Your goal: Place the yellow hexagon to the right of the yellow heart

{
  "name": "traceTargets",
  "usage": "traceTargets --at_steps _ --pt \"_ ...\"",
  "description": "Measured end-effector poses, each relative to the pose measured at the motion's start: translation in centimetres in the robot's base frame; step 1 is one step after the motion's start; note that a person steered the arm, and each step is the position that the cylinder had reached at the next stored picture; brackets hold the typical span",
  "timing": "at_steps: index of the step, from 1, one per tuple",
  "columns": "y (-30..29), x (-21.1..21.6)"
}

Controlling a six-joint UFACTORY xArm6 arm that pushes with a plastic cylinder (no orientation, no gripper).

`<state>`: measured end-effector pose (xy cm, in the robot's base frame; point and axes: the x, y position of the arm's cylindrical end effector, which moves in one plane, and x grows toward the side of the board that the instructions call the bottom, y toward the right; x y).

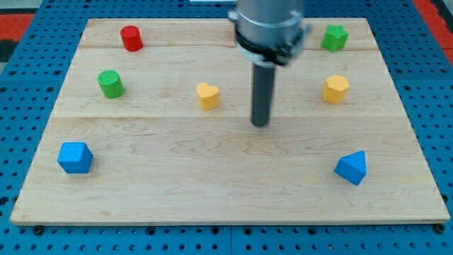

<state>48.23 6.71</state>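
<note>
The yellow hexagon (pixel 336 89) sits on the wooden board at the view's right, upper half. The yellow heart (pixel 208 95) sits near the board's middle, a little left. My tip (pixel 260 123) is on the board between them, closer to the heart, slightly below both and touching neither. The rod rises to the arm's grey wrist at the view's top.
A red cylinder (pixel 131 37) stands at the top left, a green cylinder (pixel 110 83) below it. A green block (pixel 335 37) is at the top right. A blue block (pixel 75 157) lies bottom left, a blue triangular block (pixel 352 168) bottom right. The board (pixel 226 198) rests on a blue pegboard.
</note>
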Motion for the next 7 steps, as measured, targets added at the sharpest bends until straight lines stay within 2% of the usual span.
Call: traceTargets --at_steps 1,2,3,4,5,6,7 --pt "10.4 1.7" --pt "18.0 0.2" --pt "21.5 -4.0" --pt "20.5 -7.8" --pt "16.0 -10.0" --pt "11.4 -8.2" --pt "6.9 -8.1"
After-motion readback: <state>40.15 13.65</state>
